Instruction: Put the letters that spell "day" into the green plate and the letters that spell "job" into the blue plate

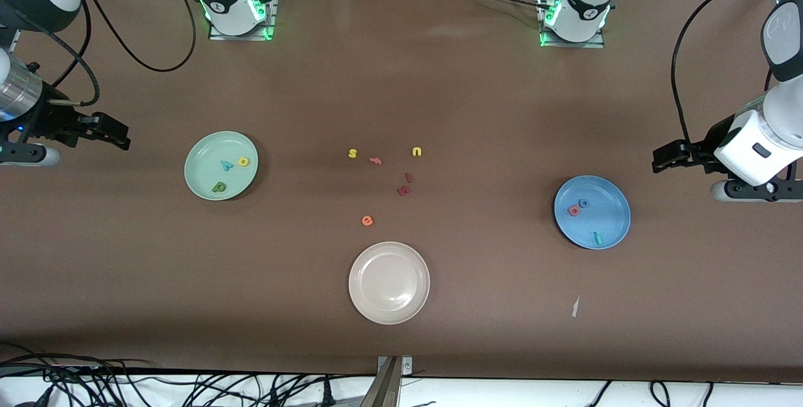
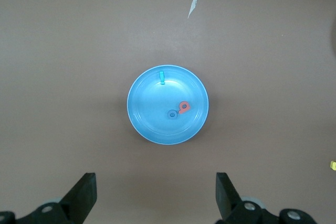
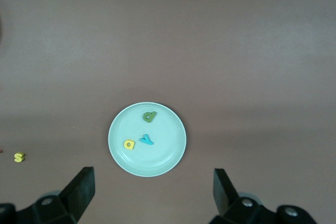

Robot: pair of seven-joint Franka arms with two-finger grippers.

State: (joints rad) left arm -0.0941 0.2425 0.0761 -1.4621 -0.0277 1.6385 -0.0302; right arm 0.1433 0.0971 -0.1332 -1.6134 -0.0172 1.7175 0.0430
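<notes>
The d, a and y (image 3: pixel 139 134) were seen in the green plate (image 1: pixel 201 155), toward the right arm's end of the table; j, o and b (image 2: pixel 175 103) lay in the blue plate (image 1: pixel 611 226), toward the left arm's end. Both the left gripper (image 2: pixel 156 192) and the right gripper (image 3: pixel 153 190) were held wide open, empty, over bare table at its ends. Little risk was judged to remain, unless a plate was knocked by a retreating arm.

The table (image 1: pixel 439 100) is lit evenly and softly from overhead, with broad pale sheen seen toward the arms' bases. Short, faint shadows are cast beside the green plate (image 1: pixel 221 165) and blue plate (image 1: pixel 591 211). A mild glare is carried by the cream plate (image 1: pixel 389 282) (on its glossy centre). Both wrist views are rendered slightly softer, dimming toward their corners.
</notes>
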